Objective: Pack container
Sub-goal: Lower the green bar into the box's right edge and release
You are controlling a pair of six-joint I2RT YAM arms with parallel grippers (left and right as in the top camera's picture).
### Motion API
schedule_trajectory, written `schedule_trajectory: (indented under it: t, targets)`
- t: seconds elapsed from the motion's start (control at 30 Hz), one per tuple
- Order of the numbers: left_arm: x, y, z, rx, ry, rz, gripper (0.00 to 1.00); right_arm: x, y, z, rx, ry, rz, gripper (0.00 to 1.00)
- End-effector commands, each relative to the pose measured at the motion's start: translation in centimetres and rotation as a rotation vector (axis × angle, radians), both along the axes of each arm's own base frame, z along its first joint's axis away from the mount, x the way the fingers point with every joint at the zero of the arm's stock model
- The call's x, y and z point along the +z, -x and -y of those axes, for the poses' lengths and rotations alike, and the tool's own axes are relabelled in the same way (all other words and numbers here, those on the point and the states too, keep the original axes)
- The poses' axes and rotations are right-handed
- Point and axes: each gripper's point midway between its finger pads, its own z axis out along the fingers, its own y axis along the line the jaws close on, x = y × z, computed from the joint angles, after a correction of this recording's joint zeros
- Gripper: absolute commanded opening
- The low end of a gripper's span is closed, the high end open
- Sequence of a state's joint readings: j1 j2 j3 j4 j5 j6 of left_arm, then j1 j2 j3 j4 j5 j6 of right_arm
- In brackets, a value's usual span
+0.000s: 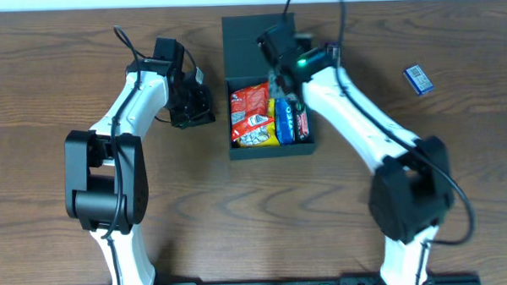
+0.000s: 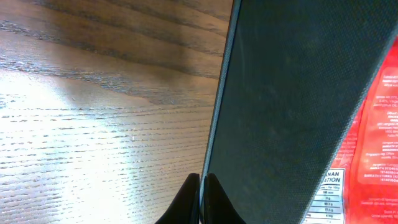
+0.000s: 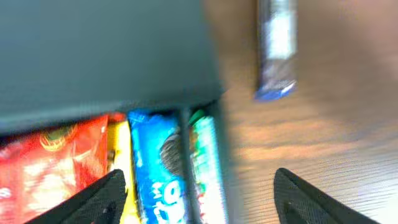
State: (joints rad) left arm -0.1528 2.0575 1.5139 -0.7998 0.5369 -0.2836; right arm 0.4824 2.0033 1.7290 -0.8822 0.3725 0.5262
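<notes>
The right gripper (image 3: 200, 173) hangs with its jaws spread wide and nothing between them, over the right side of the container (image 1: 271, 150); beneath it lie a blue packet (image 3: 160, 171) and a green packet (image 3: 205, 158), a red packet (image 1: 251, 113) alongside; the lid (image 1: 254, 45) stands open; the left gripper (image 2: 202, 198), fingertips pressed together, sits at the container's left wall; a loose packet (image 1: 417, 78) lies well apart on the table (image 1: 65, 64).
</notes>
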Motion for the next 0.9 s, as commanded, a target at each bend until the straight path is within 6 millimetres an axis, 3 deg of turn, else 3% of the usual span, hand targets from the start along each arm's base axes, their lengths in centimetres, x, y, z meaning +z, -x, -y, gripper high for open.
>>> schedule_trajectory:
  t: [0.0, 0.17, 0.23, 0.33, 0.4, 0.57, 0.87]
  targets:
    - [-0.7, 0.3, 0.2, -0.020, 0.003, -0.011, 0.06, 5.1, -1.5, 4.1, -0.095, 0.077, 0.141, 0.78]
    - [-0.7, 0.3, 0.2, -0.020, 0.003, -0.011, 0.06, 1.4, -3.1, 9.9, -0.196, 0.119, 0.062, 0.78]
    - [-0.7, 0.3, 0.2, -0.020, 0.003, -0.012, 0.06, -0.6, -4.1, 11.1, -0.199, 0.097, 0.033, 0.77]
    - [-0.7, 0.3, 0.2, -0.020, 0.002, -0.012, 0.06, -4.4, -6.7, 11.6, -0.127, 0.045, 0.008, 0.79]
    - [-0.7, 0.3, 0.2, -0.020, 0.002, -0.013, 0.06, -6.0, -7.7, 12.1, -0.112, 0.041, 0.011, 0.78]
    - [-0.7, 0.4, 0.2, -0.019, 0.002, -0.016, 0.06, -8.5, -9.8, 12.8, -0.090, 0.034, 0.038, 0.70]
    - [-0.7, 0.6, 0.1, -0.019, 0.001, -0.025, 0.06, -11.2, -10.8, 11.5, -0.038, -0.124, 0.014, 0.70]
